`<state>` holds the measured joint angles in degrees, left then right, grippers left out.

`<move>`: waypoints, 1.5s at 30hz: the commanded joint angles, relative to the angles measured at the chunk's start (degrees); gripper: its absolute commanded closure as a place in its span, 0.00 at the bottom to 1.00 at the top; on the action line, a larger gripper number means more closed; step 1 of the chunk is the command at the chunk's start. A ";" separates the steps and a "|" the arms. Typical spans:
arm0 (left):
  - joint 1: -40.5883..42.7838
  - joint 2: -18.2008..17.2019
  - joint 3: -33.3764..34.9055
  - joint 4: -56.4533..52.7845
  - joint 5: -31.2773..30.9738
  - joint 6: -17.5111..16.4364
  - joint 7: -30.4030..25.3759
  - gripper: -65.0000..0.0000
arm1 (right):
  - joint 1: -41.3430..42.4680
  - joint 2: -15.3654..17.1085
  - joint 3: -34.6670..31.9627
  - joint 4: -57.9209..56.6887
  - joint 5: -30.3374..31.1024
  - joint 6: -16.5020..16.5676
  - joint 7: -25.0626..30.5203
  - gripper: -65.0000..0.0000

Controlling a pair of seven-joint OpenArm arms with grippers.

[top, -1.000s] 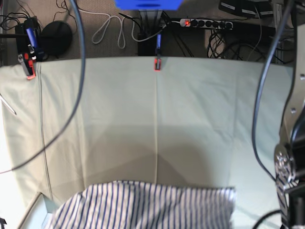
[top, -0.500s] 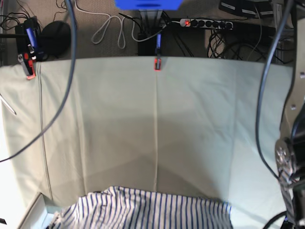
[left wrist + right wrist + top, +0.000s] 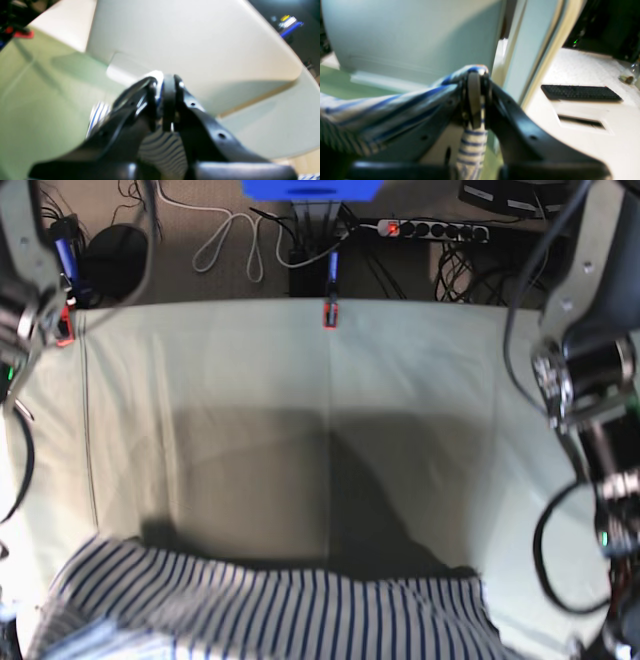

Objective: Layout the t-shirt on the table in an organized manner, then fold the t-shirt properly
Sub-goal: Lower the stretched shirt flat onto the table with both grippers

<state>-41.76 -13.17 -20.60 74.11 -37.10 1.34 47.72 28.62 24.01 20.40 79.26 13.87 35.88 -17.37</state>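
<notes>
The t-shirt [image 3: 270, 610] now spreads wider; only wrist views show left pincer [image 3: 166, 105] and right pincer [image 3: 475, 100] clenched on it.

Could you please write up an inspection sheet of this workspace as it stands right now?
Surface: table covered in pale grey-green cloth with faint creases, clipped at its far edge by red clamps.
Job's things: striped t-shirt spread along the near edge, held at two points.
Clutter: nothing seen on the cloth.
Grippers: left gripper shut on the t-shirt; right gripper shut on the t-shirt, fabric draping from it.
Cables: white cable and a power strip on the floor beyond the table; dark cables hang at both sides.
Surroundings: keyboard on a white surface in the right wrist view.
</notes>
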 commanded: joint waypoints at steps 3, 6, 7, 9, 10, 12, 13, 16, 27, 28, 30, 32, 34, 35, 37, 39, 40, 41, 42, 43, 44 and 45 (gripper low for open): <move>2.68 -0.06 -3.97 3.56 -4.44 -0.68 3.40 1.00 | -7.13 -1.55 3.20 8.43 2.00 0.21 1.76 1.00; 9.54 0.03 -5.82 5.59 -6.81 -1.04 5.33 1.00 | -14.86 -4.36 6.72 15.20 1.91 0.47 1.76 1.00; 12.97 0.03 -6.17 6.64 -7.78 -1.12 5.33 1.00 | -17.85 -5.24 7.86 17.66 1.91 0.47 1.94 1.00; 19.56 0.03 -7.22 9.01 -9.45 -1.12 4.98 1.00 | -23.39 -7.17 9.53 21.44 1.91 0.56 2.20 1.00; 22.72 0.03 -7.93 9.81 -10.33 -1.12 4.89 1.00 | -25.76 -8.23 10.23 23.02 1.91 0.56 2.29 1.00; 27.74 0.11 -9.51 11.39 -12.17 -1.12 5.15 1.00 | -29.72 -10.25 11.03 25.92 1.91 0.56 2.29 1.00; 30.29 0.11 -10.65 12.18 -13.32 -1.12 5.33 1.00 | -31.74 -11.13 11.64 27.15 1.91 0.83 2.38 1.00; 37.05 0.11 -13.55 15.52 -15.95 -1.12 5.42 1.00 | -36.67 -14.30 14.98 30.49 1.91 4.12 2.38 1.00; 53.93 0.11 -21.47 31.61 -17.89 -1.12 5.51 1.00 | -45.72 -21.06 29.14 34.10 1.91 4.12 2.29 1.00; 55.08 0.11 -22.26 32.66 -17.89 -1.12 5.51 1.00 | -46.95 -21.68 29.22 34.10 1.91 4.12 2.38 1.00; 56.66 0.11 -23.58 33.63 -17.89 -1.21 5.51 1.00 | -49.24 -22.82 28.96 34.10 1.91 4.12 2.38 1.00; 58.33 0.11 -24.54 33.54 -17.89 -1.21 5.51 1.00 | -51.26 -24.41 28.87 34.10 1.91 4.12 2.38 1.00; 60.18 0.55 -25.07 33.37 -17.89 -1.21 5.51 1.00 | -52.49 -25.46 29.22 33.92 1.91 4.12 2.38 1.00; 60.97 1.34 -25.07 33.19 -17.89 -1.21 5.51 1.00 | -53.19 -25.64 29.40 33.83 1.91 4.12 2.38 1.00; 62.55 2.75 -26.13 33.01 -17.89 -1.21 5.42 1.00 | -54.25 -25.72 30.45 33.83 1.91 4.12 2.38 1.00; 63.96 4.86 -27.18 33.01 -17.89 -1.21 5.51 1.00 | -54.86 -25.72 31.51 33.83 1.91 4.12 2.38 1.00; 64.22 5.83 -27.44 32.93 -17.80 -1.21 5.51 1.00 | -54.86 -25.72 32.12 33.83 1.91 4.12 2.38 1.00; 64.31 6.44 -27.44 32.93 -17.54 -1.21 5.51 1.00 | -54.86 -25.64 32.65 33.83 1.91 4.12 2.38 1.00; 65.01 6.97 -27.44 32.93 -17.36 -1.21 5.51 1.00 | -54.86 -25.46 33.00 33.83 1.91 4.12 2.38 1.00; 65.63 7.32 -27.44 32.93 -17.36 -1.21 5.51 1.00 | -54.95 -25.37 33.27 33.83 1.91 4.12 2.38 1.00; 65.98 7.32 -27.27 32.93 -17.36 -1.21 5.51 1.00 | -54.95 -25.37 33.53 33.75 1.82 4.12 2.38 1.00; 66.24 7.32 -26.92 32.84 -17.36 -1.21 5.51 1.00 | -54.95 -25.37 33.79 33.66 1.82 4.12 2.11 1.00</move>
<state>24.01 -5.08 -47.20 106.13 -53.89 0.03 54.15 -26.13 -2.04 53.56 112.09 14.85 39.77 -16.95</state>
